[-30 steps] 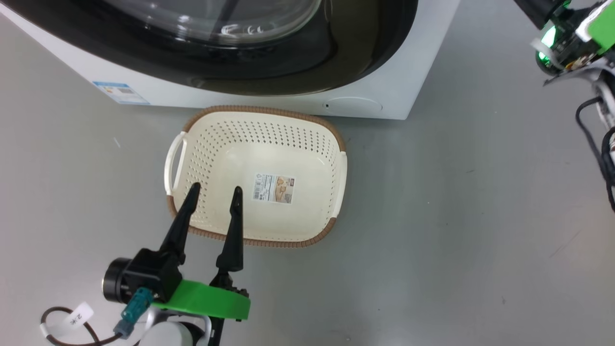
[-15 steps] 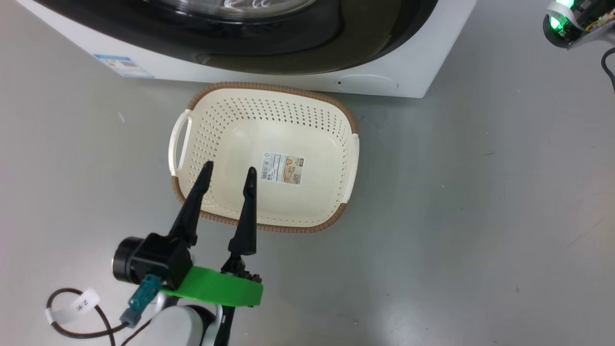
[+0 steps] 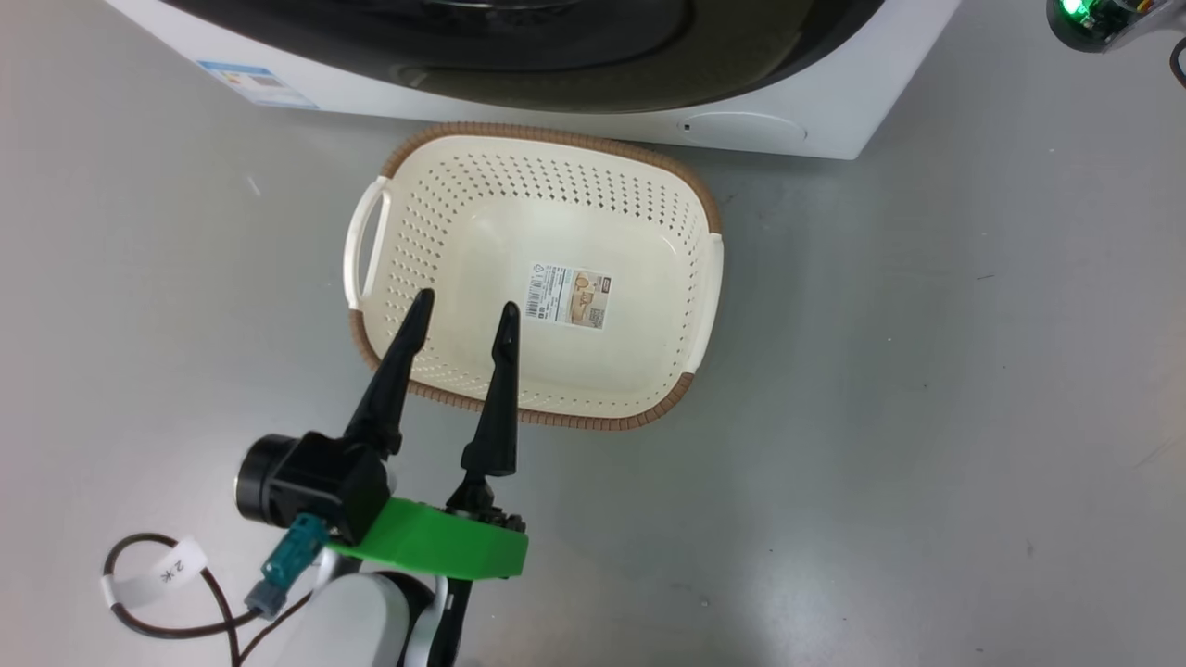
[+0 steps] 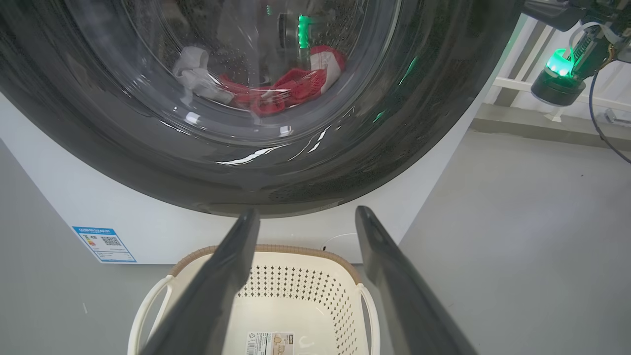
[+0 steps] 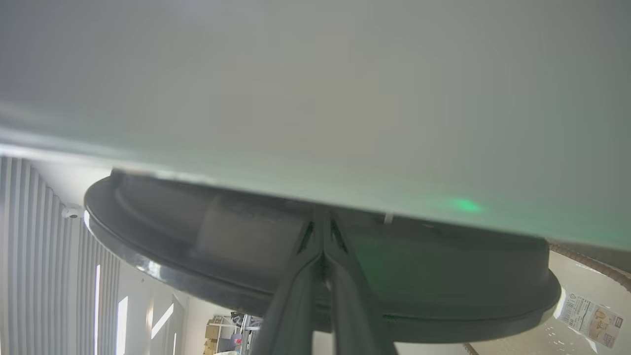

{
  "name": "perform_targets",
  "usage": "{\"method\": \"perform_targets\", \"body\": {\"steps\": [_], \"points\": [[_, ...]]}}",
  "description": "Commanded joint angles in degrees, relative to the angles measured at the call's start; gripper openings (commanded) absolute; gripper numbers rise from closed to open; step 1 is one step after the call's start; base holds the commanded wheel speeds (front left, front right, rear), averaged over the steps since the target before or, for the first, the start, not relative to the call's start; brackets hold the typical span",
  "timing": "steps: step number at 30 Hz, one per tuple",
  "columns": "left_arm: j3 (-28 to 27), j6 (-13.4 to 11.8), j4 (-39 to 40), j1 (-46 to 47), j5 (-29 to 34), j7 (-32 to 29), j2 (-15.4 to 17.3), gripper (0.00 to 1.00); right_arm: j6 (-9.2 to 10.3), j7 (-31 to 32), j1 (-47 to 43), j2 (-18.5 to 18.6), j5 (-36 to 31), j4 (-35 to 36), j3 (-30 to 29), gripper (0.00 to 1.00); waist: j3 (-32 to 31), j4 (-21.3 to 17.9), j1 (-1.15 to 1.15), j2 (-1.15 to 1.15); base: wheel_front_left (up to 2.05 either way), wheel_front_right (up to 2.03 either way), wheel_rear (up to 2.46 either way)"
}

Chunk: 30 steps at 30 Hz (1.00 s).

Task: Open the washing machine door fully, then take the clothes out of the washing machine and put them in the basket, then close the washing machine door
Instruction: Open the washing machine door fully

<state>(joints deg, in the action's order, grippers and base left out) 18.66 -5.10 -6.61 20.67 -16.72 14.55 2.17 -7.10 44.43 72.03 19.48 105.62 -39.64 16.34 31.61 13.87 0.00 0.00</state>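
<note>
Two left gripper (image 3: 466, 301) fingers spread, tips above basket (image 3: 706, 278), near-left side

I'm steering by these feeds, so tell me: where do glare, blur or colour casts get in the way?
Left wrist view: white glare streaks cross the door, yet the clothes read through it. Right wrist view: the washing machine is a close, soft blur with a green spot. Head view: even light, sharp; the basket throws a faint shadow.
</note>
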Motion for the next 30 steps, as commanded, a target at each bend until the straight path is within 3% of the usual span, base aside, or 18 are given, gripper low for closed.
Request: {"method": "perform_targets", "body": {"steps": [1, 12, 30], "points": [[-1.38, -0.59, 1.51, 0.51, -0.61, 0.45, 0.71, 1.0, -0.39, 0.45, 0.94, -0.85, -0.98, 1.04, 0.22, 0.0, 0.2, 0.31, 0.0, 0.0, 0.0, 0.0, 0.0], [-0.32, -0.93, 1.54, 0.96, -1.17, 0.45, 0.71, 1.0, -0.39, 2.11, 0.81, -1.88, -2.12, 0.77, 0.05, 0.0, -0.44, 1.34, 0.0, 0.0, 0.0, 0.0, 0.0], [-0.05, -0.3, 0.15, -2.54, -0.8, 0.45, 0.71, 1.0, -0.39, 4.87, -10.44, -4.0, -5.01, 7.02, 0.86, 0.0, -7.24, 0.99, 0.0, 0.0, 0.0, 0.0, 0.0]]}}
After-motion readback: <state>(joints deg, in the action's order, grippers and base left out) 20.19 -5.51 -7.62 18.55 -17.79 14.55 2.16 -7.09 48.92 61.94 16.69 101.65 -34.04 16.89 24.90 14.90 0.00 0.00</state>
